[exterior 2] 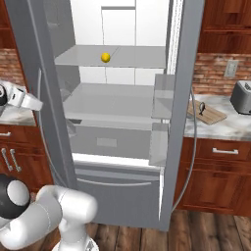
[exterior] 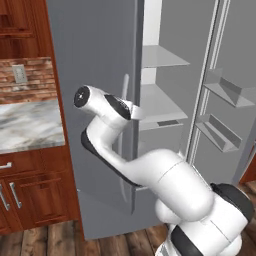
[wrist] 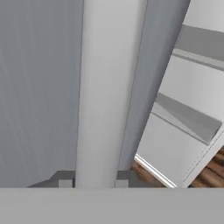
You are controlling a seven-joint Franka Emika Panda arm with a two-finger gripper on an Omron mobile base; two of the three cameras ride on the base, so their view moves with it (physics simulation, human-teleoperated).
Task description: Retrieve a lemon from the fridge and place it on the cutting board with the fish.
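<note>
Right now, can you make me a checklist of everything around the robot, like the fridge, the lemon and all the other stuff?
Surface: marble counter on the right, wood floor below.
Job's things: fridge with doors open; lemon on an upper shelf; fish lying on the cutting board on the counter.
Clutter: toaster behind the board.
Grippers: gripper shut around the left door's handle.
Cables: nothing seen.
Surroundings: red-brown wood cabinets, brick wall with an outlet.
</note>
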